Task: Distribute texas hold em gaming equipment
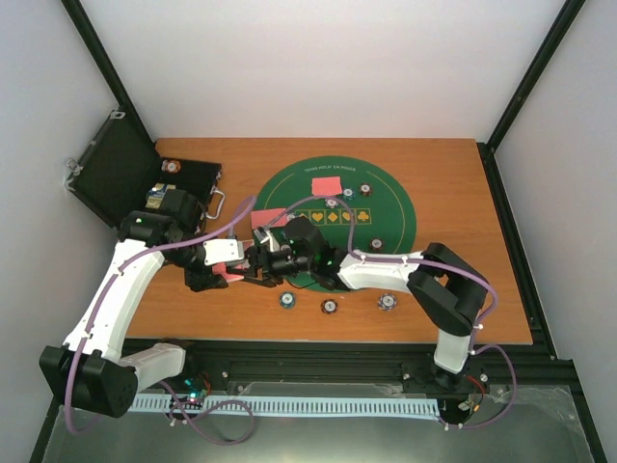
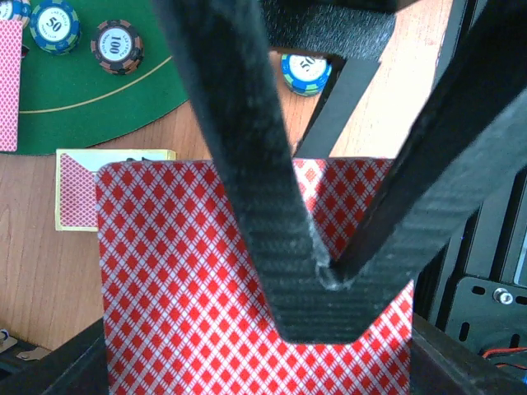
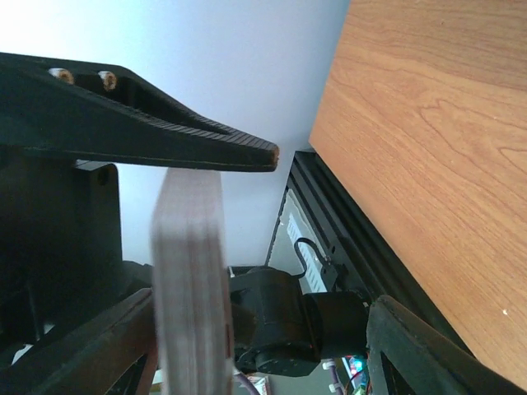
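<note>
Starting at the near table edge: logging three small round poker chips with striped rims [image 1: 329,307] lying in a row on the brown wooden table [image 1: 463,193], well apart from one another. Moving up: seeing the left gripper [image 2: 325,284] clamped tight on a red diamond-backed stack of playing cards [image 2: 181,288], held over bare wood just off the mat's near-left rim. Seeing the right gripper [image 1: 255,270] facing it, jaws standing apart with the stack's edge between them; contact not discernible. Judging the step as peeling one card off for dealing. Recommending closing the right jaws on the top card alone, sliding it off flat, and holding the left clamp firm against dragging several. Farther back: noting the large round green felt mat [image 1: 386,193] carrying two red-backed cards [image 1: 328,184] and further chips [image 1: 374,244]; farthest left, the open black hinged case [image 1: 106,183].
</note>
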### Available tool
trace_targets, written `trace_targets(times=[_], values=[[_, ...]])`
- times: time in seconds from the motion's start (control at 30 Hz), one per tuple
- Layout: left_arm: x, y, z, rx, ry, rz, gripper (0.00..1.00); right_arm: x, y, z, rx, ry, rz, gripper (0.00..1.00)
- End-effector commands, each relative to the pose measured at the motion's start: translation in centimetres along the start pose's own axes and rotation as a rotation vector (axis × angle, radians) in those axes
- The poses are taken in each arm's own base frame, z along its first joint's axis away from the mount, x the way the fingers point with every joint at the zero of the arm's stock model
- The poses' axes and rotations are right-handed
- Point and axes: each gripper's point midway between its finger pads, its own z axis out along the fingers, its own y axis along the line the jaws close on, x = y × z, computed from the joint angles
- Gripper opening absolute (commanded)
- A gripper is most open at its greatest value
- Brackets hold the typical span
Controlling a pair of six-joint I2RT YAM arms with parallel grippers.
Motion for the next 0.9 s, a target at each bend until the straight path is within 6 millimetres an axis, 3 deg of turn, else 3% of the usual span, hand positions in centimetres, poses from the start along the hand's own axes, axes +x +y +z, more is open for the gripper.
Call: trace_targets(times=[0.0,0.2,0.37,0.67,0.87], values=[[-1.0,0.1,-1.1,-0.02,-0.034,0.019,0.03,-0.1,1.6,1.4,-0.075,0.02,-0.018,0.68],[-0.7,0.0,-1.0,-0.019,-0.025,0.021,0.03,-0.4,1.0,3.1,-0.087,0.058,-0.006,0.68],[-0.6,0.0,-1.0,-0.023,-0.021,0.021,0.03,-0.3,-0.8,3.9,-0.06,0.078,0.023,0.65],[-0.8,0.1,-1.2,-0.028,-0.028,0.027,0.02,-0.3,-6.0,0.2,0.031,0.034,0.097,0.59],[-0.8,0.1,-1.1,-0.027,-0.029,0.026,0.02,0.0,-6.1,-1.5,0.053,0.011,0.091,0.57]])
